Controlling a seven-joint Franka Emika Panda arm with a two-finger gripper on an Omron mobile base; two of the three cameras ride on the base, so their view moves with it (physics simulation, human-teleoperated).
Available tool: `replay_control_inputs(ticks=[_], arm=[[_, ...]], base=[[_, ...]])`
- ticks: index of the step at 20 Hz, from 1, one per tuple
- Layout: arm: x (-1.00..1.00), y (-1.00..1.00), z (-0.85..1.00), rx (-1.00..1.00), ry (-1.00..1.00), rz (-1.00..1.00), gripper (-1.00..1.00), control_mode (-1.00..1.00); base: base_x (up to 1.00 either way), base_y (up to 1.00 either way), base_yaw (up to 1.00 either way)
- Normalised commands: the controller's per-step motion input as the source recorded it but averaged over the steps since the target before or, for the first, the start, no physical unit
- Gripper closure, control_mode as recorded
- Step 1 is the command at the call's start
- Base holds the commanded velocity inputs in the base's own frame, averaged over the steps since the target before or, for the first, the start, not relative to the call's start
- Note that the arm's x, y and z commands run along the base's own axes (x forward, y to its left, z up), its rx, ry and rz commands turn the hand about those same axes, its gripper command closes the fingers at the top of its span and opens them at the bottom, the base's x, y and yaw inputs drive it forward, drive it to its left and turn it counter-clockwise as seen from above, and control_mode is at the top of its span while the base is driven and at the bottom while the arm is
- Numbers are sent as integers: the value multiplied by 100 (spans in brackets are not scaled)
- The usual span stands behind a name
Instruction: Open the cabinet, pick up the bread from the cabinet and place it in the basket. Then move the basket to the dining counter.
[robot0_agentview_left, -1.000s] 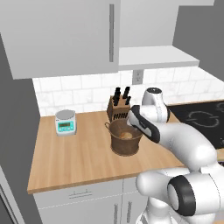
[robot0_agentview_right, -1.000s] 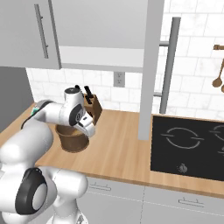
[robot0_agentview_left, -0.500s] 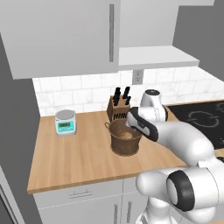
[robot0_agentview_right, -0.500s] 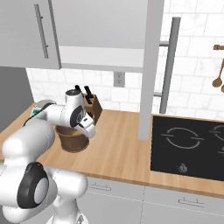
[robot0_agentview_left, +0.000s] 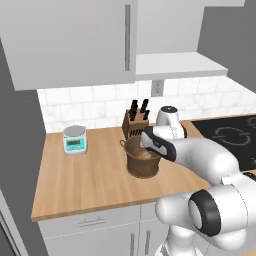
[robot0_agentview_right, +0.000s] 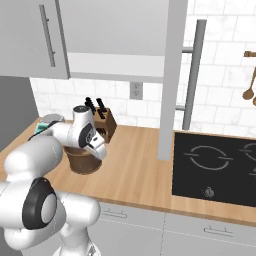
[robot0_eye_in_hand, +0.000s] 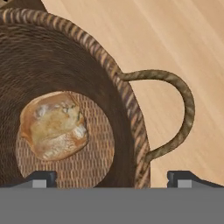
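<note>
Looking down the hand view, you see the bread (robot0_eye_in_hand: 53, 125) lying on the bottom of the basket (robot0_eye_in_hand: 87, 57), left of centre. Your tool (robot0_eye_in_hand: 112, 178) hangs over the rim, fingers spread, one tip above the inside and the other outside, straddling the wall beside a loop handle (robot0_eye_in_hand: 175, 113). The basket stands on the wood counter (robot0_agentview_left: 95, 175), just in front of the knife block (robot0_agentview_left: 136, 122). A scale (robot0_agentview_left: 75, 140) sits well to its left. One cabinet (robot0_agentview_right: 170, 75) door stands open.
</note>
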Motion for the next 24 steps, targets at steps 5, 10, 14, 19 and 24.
replay_control_inputs(ticks=[5,10,14,19,24], arm=[[0,0,-25,0,-3,0,-100,-100],[0,0,-22,0,-4,0,100,-100],[0,2,0,0,0,0,100,-100],[-1,0,0,0,0,0,100,-100],[-8,-1,23,5,0,-1,100,-100]], base=[[0,0,0],[0,0,0],[0,0,0],[0,0,0],[0,0,0]])
